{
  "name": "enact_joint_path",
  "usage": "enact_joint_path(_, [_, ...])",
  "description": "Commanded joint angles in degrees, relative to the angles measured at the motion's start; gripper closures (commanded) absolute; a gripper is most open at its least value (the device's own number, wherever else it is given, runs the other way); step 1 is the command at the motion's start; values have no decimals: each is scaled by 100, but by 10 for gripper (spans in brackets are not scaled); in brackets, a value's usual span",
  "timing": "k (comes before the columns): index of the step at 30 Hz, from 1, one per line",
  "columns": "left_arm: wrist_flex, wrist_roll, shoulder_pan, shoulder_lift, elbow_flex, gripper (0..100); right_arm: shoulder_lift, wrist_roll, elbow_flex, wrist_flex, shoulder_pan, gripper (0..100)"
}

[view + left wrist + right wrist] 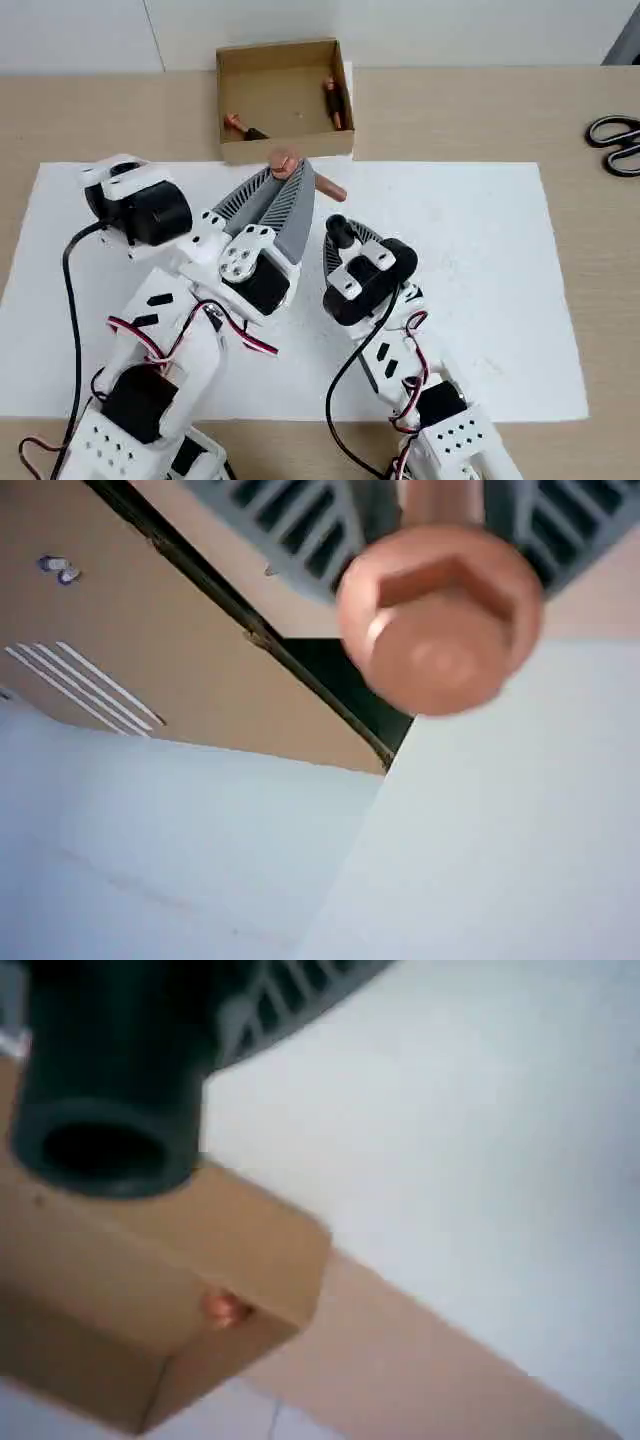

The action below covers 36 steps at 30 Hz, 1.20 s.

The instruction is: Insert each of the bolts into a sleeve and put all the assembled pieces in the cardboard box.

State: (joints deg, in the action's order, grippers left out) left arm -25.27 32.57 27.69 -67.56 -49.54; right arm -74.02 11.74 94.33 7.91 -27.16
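The left pincer (291, 174) clamps a bolt (440, 620), with the box (285, 148) just beyond it, its blue mark (58, 568) unreadable; the right pincer (340, 238) clamps a sleeve (105, 1090).

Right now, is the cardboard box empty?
No, the cardboard box holds a left piece and a right piece, each copper and black.

Copper-coloured bolt (285, 162) in the grey, rib-patterned left end effector (287, 175); black sleeve (340, 226) in the right end effector (340, 238). Plain brown cardboard box (285, 148) holding two copper-and-black pieces (337, 103). White sheet (480, 260) on a light tan surface (590, 300). Arms (150, 300) white with black motors (155, 215); wires (140, 335) red, black and white. Scissors (615, 145) with black handles.
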Motion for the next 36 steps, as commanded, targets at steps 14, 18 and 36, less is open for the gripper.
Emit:
enact_joint_path(14, [-9, 62, -26, 70, 215, 994, -1622, -1037, 246, -602, -365, 994])
enact_joint_path(18, [0, -35, 123, 448, 119, 994, -2255, -1037, 255, -998, -488, 994])
enact_joint_path(36, [-2251, -1275, 492, 1433, 2308, 994, -2993, -1064, 220, -2158, 145, 994])
